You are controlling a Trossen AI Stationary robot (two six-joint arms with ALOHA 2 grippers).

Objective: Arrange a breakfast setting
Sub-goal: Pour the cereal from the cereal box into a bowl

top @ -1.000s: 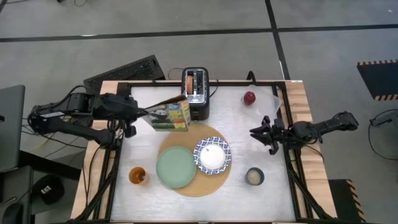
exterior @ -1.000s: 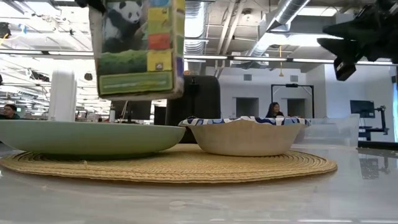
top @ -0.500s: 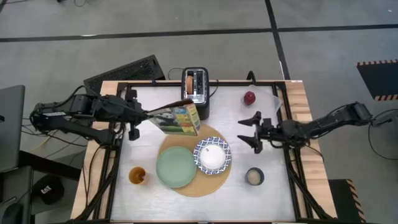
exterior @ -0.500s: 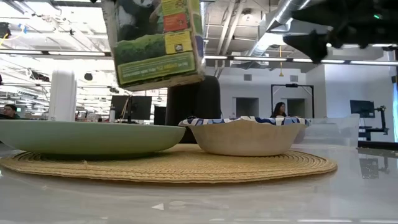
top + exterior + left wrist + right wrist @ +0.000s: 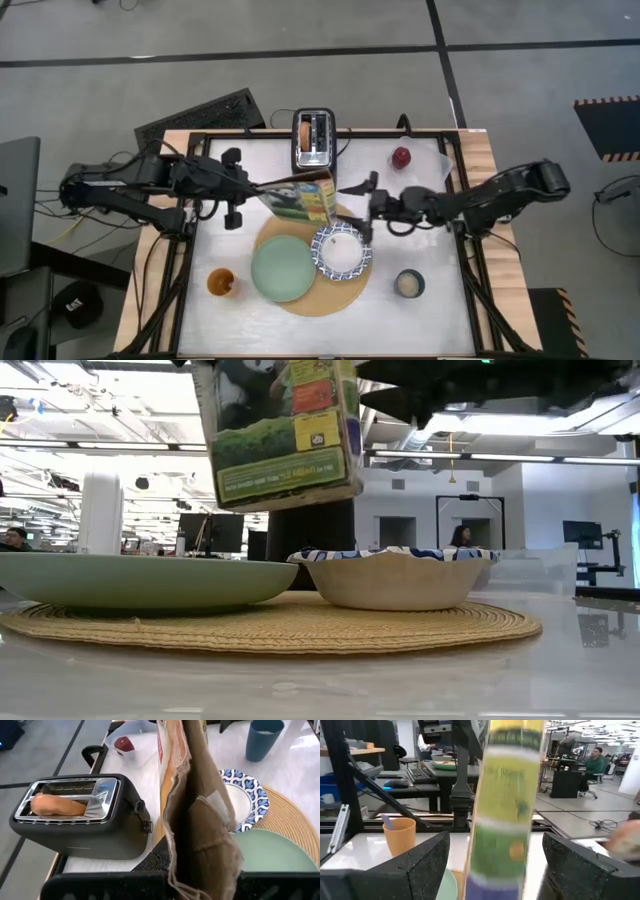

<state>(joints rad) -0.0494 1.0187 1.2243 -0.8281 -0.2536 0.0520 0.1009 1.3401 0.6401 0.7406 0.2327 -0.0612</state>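
My left gripper [image 5: 240, 190] is shut on the panda-printed cereal box [image 5: 300, 198], which hangs tilted in the air over the far edge of the round tan mat [image 5: 330, 298]. My right gripper [image 5: 368, 207] stands open just right of the box, a finger on either side of the box's narrow face [image 5: 507, 810] without touching it. On the mat rest the pale green plate [image 5: 283, 268] and the blue-and-white bowl [image 5: 340, 250]. A bagel [image 5: 304, 130] stands in the black toaster [image 5: 316, 145]. My left gripper holds the cereal box by its opened top end, on the brown cardboard flaps [image 5: 197, 870]. The fingers come slanting down from the table's left. The box is lifted clear, tilted, its closed end [image 5: 328, 198] pointing toward the right arm; the gripper body hides the fingertips.
An orange cup [image 5: 221, 283] stands near the front left, a dark mug [image 5: 409, 284] right of the mat, and a red apple [image 5: 401, 157] at the far right. A keyboard [image 5: 200, 115] lies beyond the table's far left edge.
My left gripper has carried the cereal box toward the table's right, over the mat's far edge, still clear of the table. My right gripper has moved toward the table's left up to the box and has opened wider.
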